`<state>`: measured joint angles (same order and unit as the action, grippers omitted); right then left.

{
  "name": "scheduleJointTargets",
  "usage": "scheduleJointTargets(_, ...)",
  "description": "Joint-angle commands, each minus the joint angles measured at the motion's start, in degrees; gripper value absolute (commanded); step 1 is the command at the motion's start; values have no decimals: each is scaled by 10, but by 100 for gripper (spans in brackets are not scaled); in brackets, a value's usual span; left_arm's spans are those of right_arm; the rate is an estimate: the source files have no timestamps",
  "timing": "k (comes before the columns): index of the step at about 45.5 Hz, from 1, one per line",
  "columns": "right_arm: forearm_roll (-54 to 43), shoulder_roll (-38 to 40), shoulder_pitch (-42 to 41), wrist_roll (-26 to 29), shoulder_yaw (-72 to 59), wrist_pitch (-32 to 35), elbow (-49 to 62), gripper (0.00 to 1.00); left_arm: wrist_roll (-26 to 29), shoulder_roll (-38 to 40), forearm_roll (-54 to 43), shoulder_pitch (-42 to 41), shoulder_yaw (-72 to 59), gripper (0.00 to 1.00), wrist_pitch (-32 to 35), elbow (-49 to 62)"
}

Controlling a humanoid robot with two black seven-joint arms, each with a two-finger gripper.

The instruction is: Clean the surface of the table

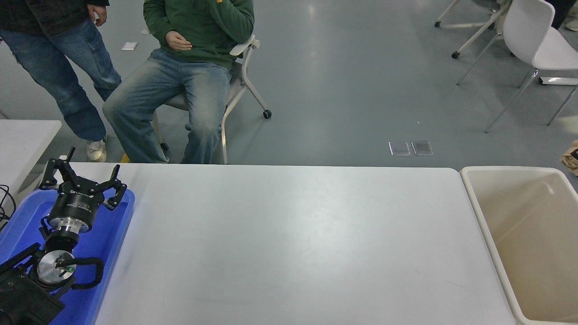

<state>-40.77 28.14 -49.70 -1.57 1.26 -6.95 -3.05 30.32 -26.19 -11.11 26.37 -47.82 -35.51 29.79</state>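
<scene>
The table surface is a wide matte-white top filling the lower middle of the head view, with nothing lying on it. My left gripper is parked at the lower left over a blue tray, its fingers spread open and empty. Only a sliver of crumpled brown paper shows at the right edge, in the air just beyond the bin's far corner. A dark tip of my right gripper is on it; the rest of that arm is out of the picture.
A cream plastic bin stands against the table's right end. The corner of a smaller white table is at the left. One person sits on a chair and another stands at the far left; white chairs are at the top right.
</scene>
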Motion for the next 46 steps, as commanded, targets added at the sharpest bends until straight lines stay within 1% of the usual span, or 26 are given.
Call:
scheduleJointTargets(1,10,-19,19,38,-10,-5,20,0,0,0,0,0,0,100,0,0)
scheduleJointTargets(7,10,-19,28,59,-11,-5,20,0,0,0,0,0,0,100,0,0)
scheduleJointTargets(12,10,-21,31,60,-11,-5,20,1,0,0,0,0,0,100,0,0)
scheduleJointTargets(16,10,-21,38,61,-10,-5,20,8,0,0,0,0,0,100,0,0)
scheduleJointTargets(23,10,-25,42,61,-10,-5,20,10,0,0,0,0,0,100,0,0)
scheduleJointTargets(29,13,-26,42,61,-10,-5,19,17,0,0,-1,0,0,100,0,0)
scheduleJointTargets(33,13,-27,42,61,-10,-5,18,24,0,0,0,0,0,100,0,0)
scheduleJointTargets(35,13,-27,41,61,-10,-5,17,33,0,0,0,0,0,100,0,0)
scheduleJointTargets(38,13,-27,42,61,-10,-4,14,51,0,0,0,0,0,100,0,0)
scheduleJointTargets(40,13,-27,41,61,-10,-4,12,67,0,0,0,0,0,100,0,0)
scheduleJointTargets(41,13,-27,41,61,-9,-2,11,79,0,0,0,0,0,100,0,0)
scheduleJointTargets(43,15,-27,41,60,-9,1,10,88,0,0,0,0,0,100,0,0)
scheduleJointTargets(44,15,-27,40,60,-9,3,10,98,0,0,0,0,0,100,0,0)
scheduleJointTargets(46,15,-27,40,60,-9,4,10,100,0,0,0,0,0,100,0,0)
